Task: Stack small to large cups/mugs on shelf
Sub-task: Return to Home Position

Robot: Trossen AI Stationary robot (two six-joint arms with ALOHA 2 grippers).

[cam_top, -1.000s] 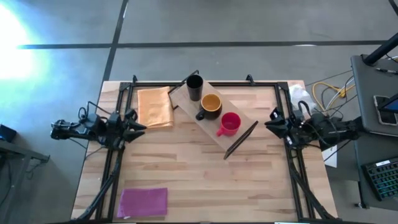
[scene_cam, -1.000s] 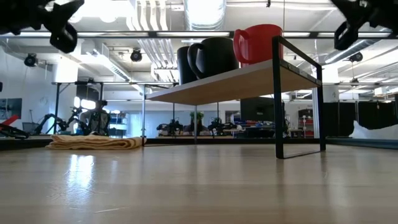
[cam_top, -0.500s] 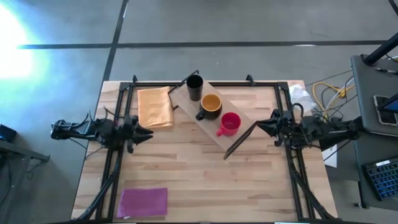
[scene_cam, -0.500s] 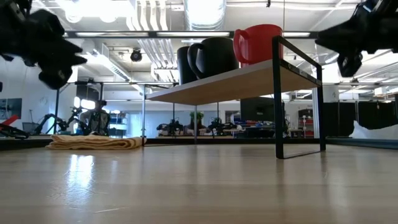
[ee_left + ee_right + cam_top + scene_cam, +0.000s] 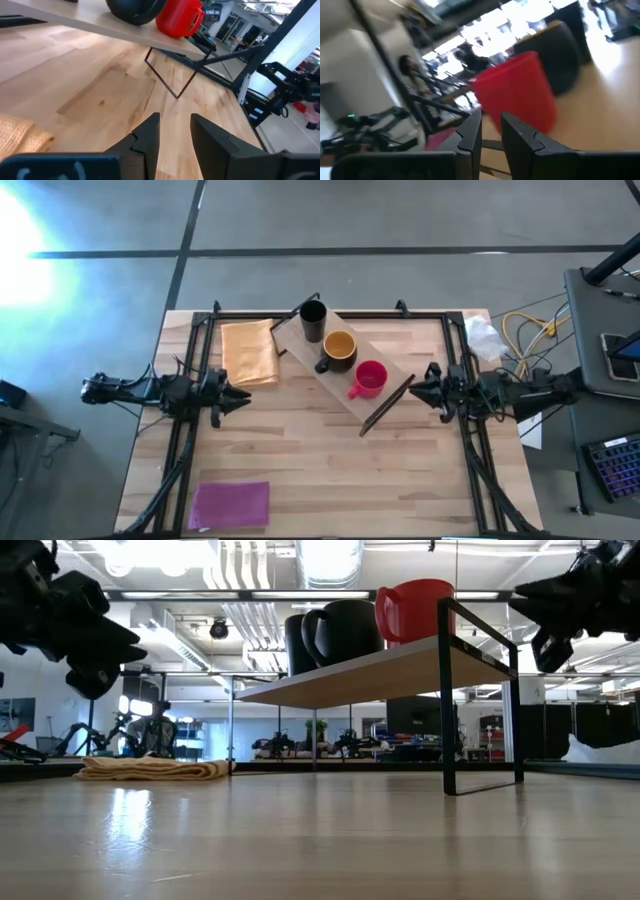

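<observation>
Though clear of the shelf [image 5: 380, 675], easing inward: left gripper [image 5: 238, 393], right gripper [image 5: 420, 392], both narrowly apart, empty; black cup [image 5: 312, 318], dark mug [image 5: 340, 348], red mug [image 5: 369, 377] shelved, stacking not done

Matte black arms [image 5: 130, 388] trail thin cables; left tool [image 5: 243, 392] and right tool [image 5: 414, 390] bear flat dark fingers [image 5: 149, 136].
</observation>
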